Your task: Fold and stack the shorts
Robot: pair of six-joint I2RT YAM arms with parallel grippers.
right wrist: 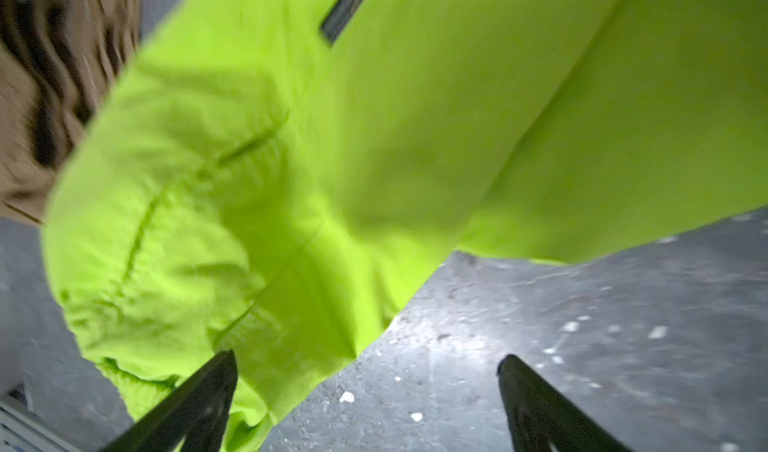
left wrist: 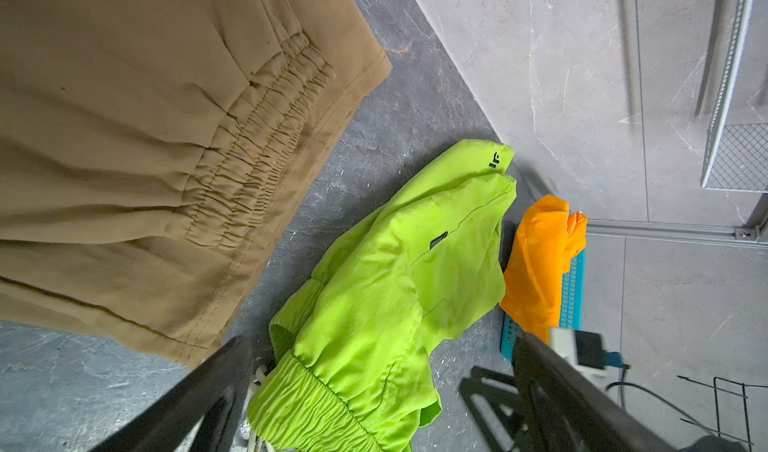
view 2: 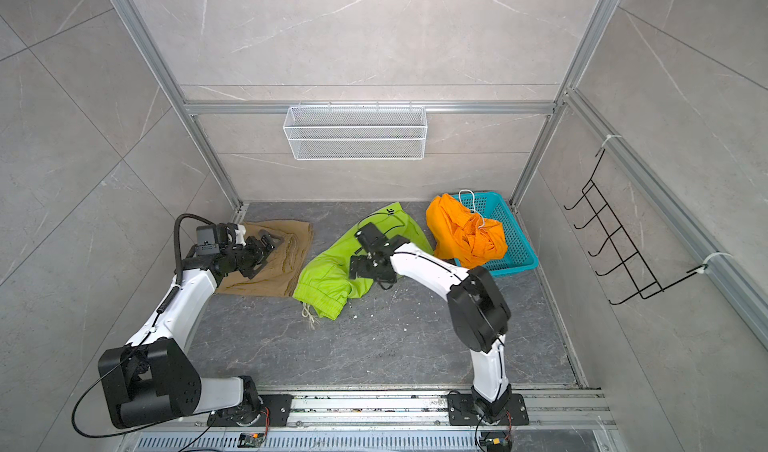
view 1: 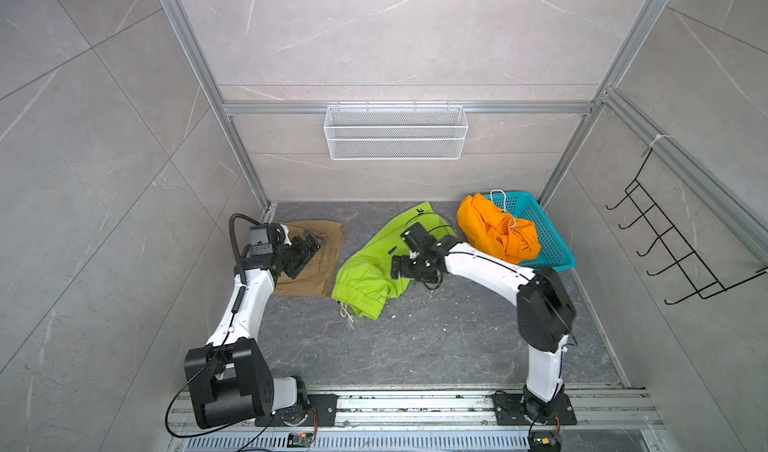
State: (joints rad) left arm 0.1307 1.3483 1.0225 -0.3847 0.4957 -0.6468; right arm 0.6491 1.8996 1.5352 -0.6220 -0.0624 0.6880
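Note:
The khaki shorts (view 1: pixel 320 263) (left wrist: pixel 145 138) lie folded flat at the left of the dark floor. My left gripper (view 1: pixel 311 249) (left wrist: pixel 380 342) hovers above them, open and empty. In the middle the lime green shorts (view 1: pixel 370 271) (left wrist: pixel 395 283) (right wrist: pixel 332 159) lie crumpled, with the waistband and drawstring toward the front. My right gripper (view 1: pixel 405 273) (right wrist: pixel 365 356) is open just over their right hem, one finger above the fabric and one above bare floor, holding nothing. The orange shorts (view 1: pixel 494 229) (left wrist: pixel 536 263) are bunched over the left rim of the basket.
A teal perforated basket (view 1: pixel 548 238) sits in the back right corner. A white wire basket (view 1: pixel 395 132) hangs on the back wall and a black wire rack (view 1: pixel 681 242) on the right wall. Small white crumbs (right wrist: pixel 347 396) dot the floor.

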